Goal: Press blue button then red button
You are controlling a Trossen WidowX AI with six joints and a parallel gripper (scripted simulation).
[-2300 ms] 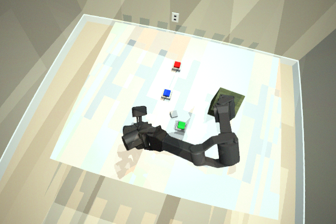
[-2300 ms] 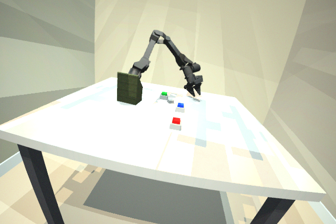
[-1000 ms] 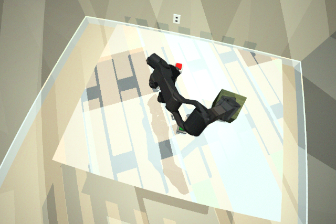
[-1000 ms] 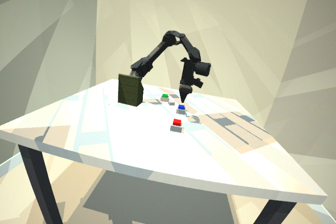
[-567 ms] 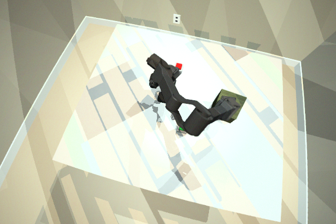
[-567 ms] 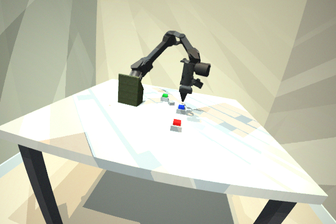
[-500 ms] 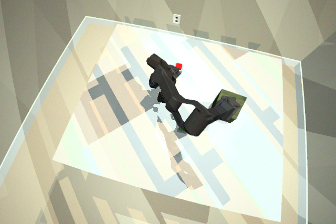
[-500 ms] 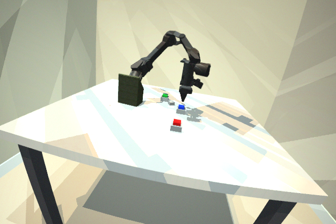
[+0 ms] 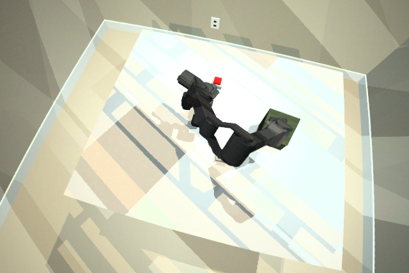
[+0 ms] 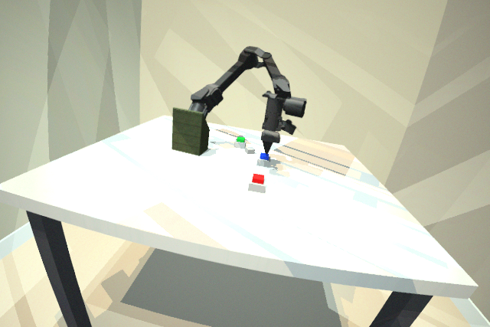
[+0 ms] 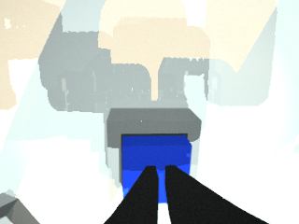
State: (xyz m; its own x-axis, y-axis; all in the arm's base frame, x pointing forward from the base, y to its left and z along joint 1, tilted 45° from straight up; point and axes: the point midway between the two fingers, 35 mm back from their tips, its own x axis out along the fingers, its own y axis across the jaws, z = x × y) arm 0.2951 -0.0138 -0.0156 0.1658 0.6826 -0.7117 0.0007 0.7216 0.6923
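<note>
The table (image 10: 119, 181) carries everything, with the arm (image 10: 253, 58) arched over from its green base block (image 10: 190, 131). The gripper (image 10: 266, 148) points straight down, fingers pinched nearly together and holding nothing — a blunt tip poised on the blue button (image 10: 264, 155), seemingly touching its cap, though contact is hard to confirm. The red button (image 10: 258, 178) sits just beside it, nearer the table's front. Both look rigid, spring-backed caps — best pushed squarely at centre, not grasped.
</note>
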